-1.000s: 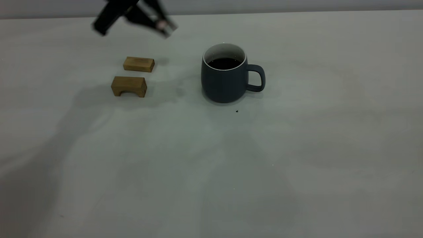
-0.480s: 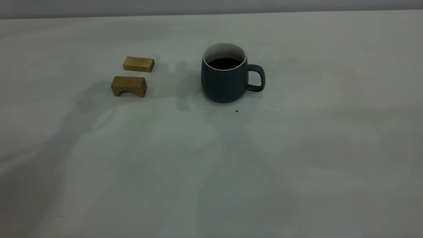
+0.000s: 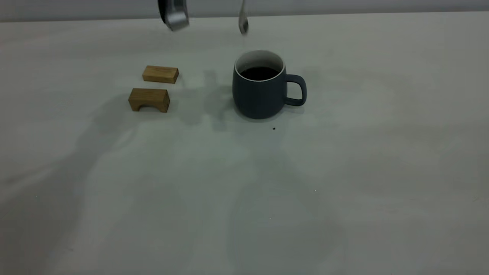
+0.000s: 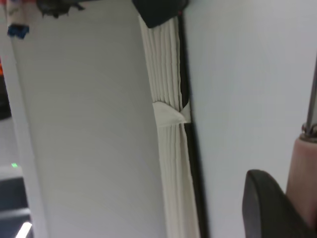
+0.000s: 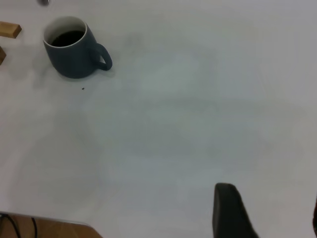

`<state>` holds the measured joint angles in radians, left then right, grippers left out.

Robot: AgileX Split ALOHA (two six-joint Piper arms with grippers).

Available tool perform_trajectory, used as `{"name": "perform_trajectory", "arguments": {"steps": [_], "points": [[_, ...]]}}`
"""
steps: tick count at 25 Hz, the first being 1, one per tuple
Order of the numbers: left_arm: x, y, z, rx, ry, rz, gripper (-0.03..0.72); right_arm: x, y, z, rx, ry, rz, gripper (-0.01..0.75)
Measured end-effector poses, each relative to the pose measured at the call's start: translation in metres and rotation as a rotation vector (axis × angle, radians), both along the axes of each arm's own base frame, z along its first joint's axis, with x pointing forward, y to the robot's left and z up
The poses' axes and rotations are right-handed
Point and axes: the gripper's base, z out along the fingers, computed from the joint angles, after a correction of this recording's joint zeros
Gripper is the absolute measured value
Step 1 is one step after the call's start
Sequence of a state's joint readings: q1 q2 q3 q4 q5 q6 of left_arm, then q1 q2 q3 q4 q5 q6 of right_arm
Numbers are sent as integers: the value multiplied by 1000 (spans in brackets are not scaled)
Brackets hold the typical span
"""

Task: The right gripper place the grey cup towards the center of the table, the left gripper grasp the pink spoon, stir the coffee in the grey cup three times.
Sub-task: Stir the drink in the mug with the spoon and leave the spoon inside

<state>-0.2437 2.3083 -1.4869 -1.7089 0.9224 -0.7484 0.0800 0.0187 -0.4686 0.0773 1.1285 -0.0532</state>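
Exterior view: the grey cup (image 3: 259,84) stands mid-table (image 3: 344,172), coffee (image 3: 259,73) dark inside; the pink spoon (image 3: 243,23) hangs bowl-down at the cup's 12 o'clock. Lower it plumb, clear of the rim.
Left wrist view: the left gripper (image 4: 290,198) fingers pinch the pink handle.
Right wrist view: the right gripper (image 5: 267,210) fingers spread, well away from the cup

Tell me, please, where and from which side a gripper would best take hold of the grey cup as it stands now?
Probably by its loop handle. The grey cup stands upright with coffee inside, and the handle juts toward the right arm's side with bare table beside it, so a level approach from that side looks clear.
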Motion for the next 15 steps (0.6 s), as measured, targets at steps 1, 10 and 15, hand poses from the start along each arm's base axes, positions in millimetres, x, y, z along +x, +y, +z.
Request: {"name": "perform_trajectory", "arguments": {"steps": [1,10,15], "points": [[-1,-3,-5,1,26,-1,124,0,0,0,0,0,0,438],[-4,-11,-35,27,100,8,124,0,0,0,0,0,0,438],[-5,-14,-61,37,152,6,124,0,0,0,0,0,0,438]]}}
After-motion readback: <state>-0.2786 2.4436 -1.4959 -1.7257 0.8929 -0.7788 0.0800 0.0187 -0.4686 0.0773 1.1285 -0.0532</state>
